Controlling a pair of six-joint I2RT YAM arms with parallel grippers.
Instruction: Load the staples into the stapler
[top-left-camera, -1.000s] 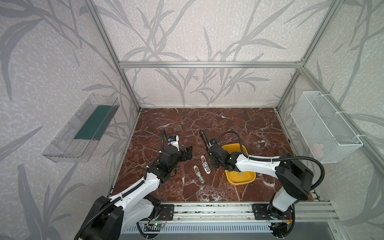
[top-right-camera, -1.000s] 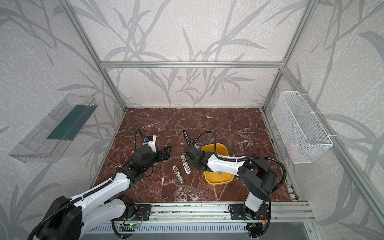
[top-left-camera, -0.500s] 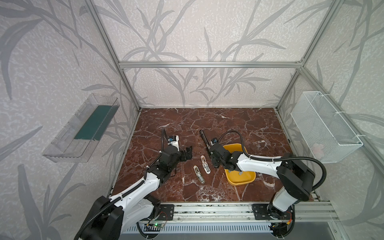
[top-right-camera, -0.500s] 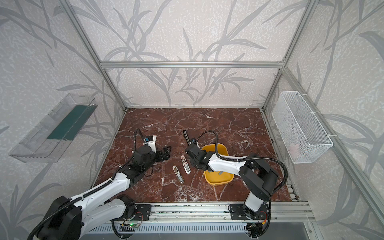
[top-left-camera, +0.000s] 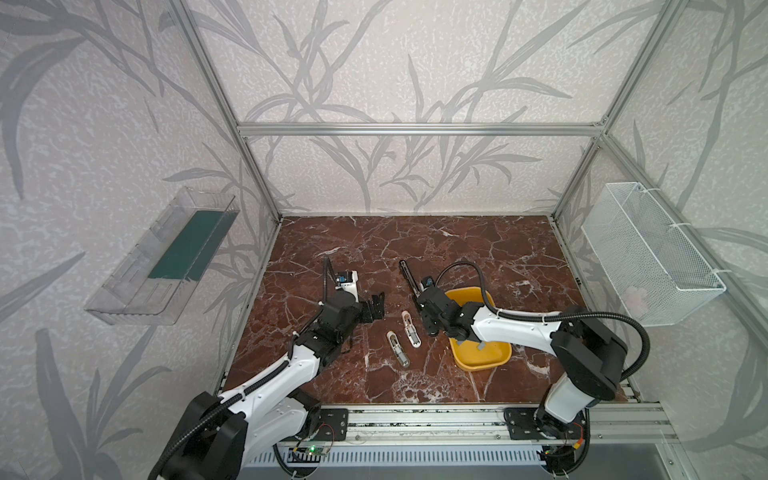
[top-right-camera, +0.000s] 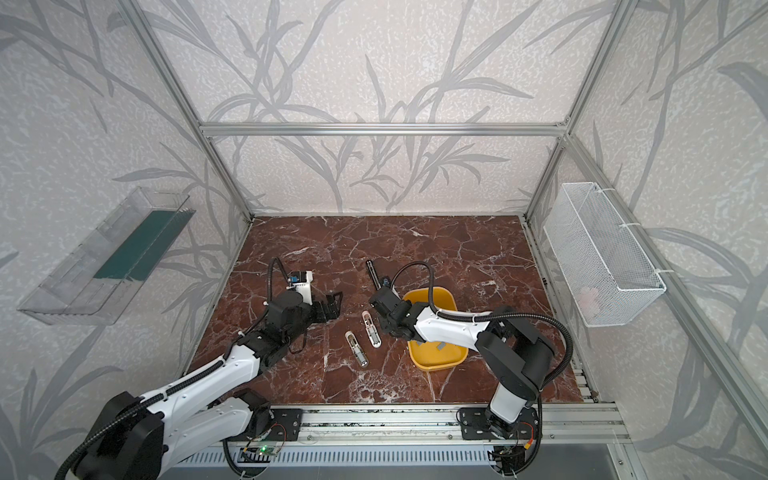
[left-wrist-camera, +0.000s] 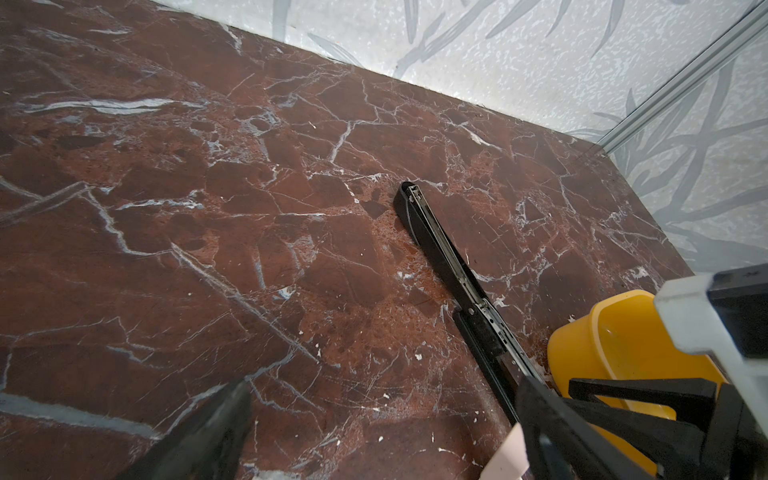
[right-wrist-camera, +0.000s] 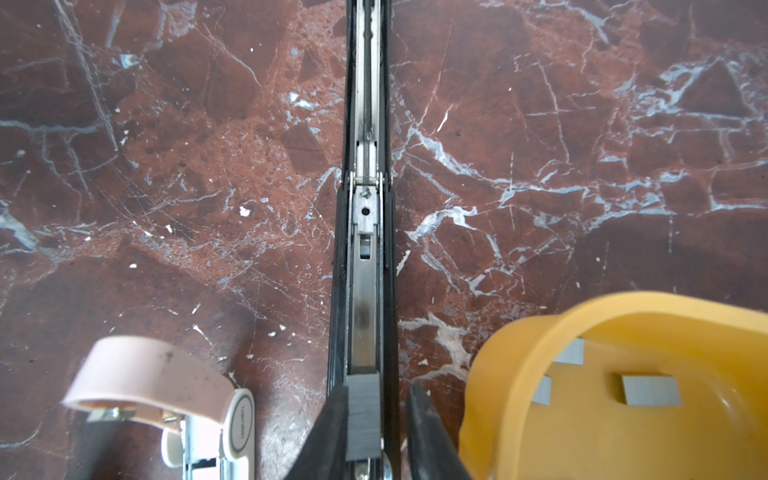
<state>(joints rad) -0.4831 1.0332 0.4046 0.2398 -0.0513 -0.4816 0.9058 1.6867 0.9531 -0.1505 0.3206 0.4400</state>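
Near the middle of the red-brown marble tabletop (top-left-camera: 415, 241), the long black stapler (left-wrist-camera: 440, 253) lay folded open flat, its metal channel facing up and its far end pointing toward the back edge. The right hand (right-wrist-camera: 376, 390) sat over the stapler's near end, jaws close together astride the rail; whether they clamped the rail, a strip or nothing could not be told. The other staples (right-wrist-camera: 648, 388), short flat grey metal strips, lay loose inside the rounded yellow plastic tub (right-wrist-camera: 498, 395), which stood just beside the stapler, toward the right edge and nearer the front. The left hand (top-left-camera: 376, 306) was on the stapler's other side, toward the left edge, jaws wide apart and empty. Two small white-and-pink staplers (top-left-camera: 409, 330) lay opened between the hands, nearer the front edge. The step in hand seemed to be placing a staple strip into the black stapler's channel, since one grey strip showed outside the tub, at the right hand's jaws over the channel. The next move would probably call for the thin strip to be kept lengthwise to the channel and settled squarely between its walls, with the stapler kept from sliding on the smooth marble.
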